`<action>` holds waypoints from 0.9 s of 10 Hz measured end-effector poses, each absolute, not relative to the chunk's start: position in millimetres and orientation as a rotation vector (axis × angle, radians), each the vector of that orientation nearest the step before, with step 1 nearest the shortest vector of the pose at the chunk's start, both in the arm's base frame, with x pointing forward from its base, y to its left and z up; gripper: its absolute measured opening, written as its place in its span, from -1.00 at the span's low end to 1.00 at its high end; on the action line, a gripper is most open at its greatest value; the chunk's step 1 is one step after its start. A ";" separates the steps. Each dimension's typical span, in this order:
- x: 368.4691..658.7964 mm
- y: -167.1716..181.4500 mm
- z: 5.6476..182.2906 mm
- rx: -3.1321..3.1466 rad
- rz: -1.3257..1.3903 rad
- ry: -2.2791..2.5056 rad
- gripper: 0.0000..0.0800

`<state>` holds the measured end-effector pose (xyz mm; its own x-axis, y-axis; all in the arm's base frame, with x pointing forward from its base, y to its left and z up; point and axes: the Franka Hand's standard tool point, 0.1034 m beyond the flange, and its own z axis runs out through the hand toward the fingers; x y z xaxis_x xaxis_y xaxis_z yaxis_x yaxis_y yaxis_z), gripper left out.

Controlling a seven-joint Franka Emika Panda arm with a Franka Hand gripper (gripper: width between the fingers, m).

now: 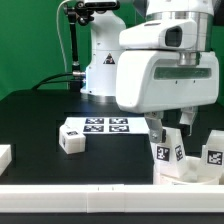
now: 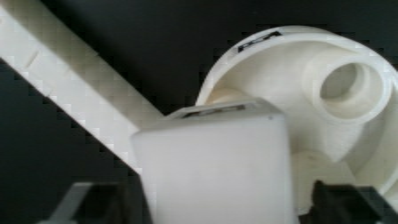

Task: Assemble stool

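Now, jaws: we find the gripper [image 1: 171, 133] parted wide, its fingers [image 2: 82, 205] standing on either side of a white stool leg [image 2: 214, 160]. A dark sliver of gap shows on each flank, so by our reading nothing is clamped yet.
Leg in the gap: it sits squarely between the fingertips, low at the exterior view's right, with its tags facing that camera.
Key relation: we judge that the leg stands roughly upright, its long axis pointing up toward the palm. A straight squeeze would then meet its flat sides, with no sideways shift called for.
Arm: only one is on the job, and it is poised directly over the part.
Seat disc [image 2: 294, 75]: in the wrist view this is the round white body with a circular hollow, just beyond the leg and apparently touching it. We cannot tell whether the two are joined.
Second tagged part [image 1: 212, 152]: it stands just beside the gripper at the exterior view's right edge.
Loose leg [image 1: 72, 137]: it lies well apart, toward the exterior view's left, on the black table [image 1: 40, 115].
Marker board [image 1: 107, 125]: it lies flat behind the loose leg.
White bar [image 2: 63, 75]: it runs diagonally past the seat disc.
White block [image 1: 4, 157]: a plain one, at the exterior view's far left edge.
Containers: we see none.
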<state>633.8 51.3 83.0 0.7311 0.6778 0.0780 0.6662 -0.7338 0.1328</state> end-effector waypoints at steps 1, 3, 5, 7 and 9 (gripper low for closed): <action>633.3 51.0 81.5 2.837 0.182 1.093 -0.03; 633.8 51.1 82.5 2.840 0.185 1.086 -0.15; 633.8 51.0 82.5 2.860 0.187 1.039 -0.15; 633.7 51.1 82.4 2.949 0.199 0.793 -0.15; 633.7 51.1 82.3 3.007 0.208 0.579 -0.15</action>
<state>633.7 51.1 82.3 0.9197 0.3742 0.1192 0.3644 -0.9263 0.0960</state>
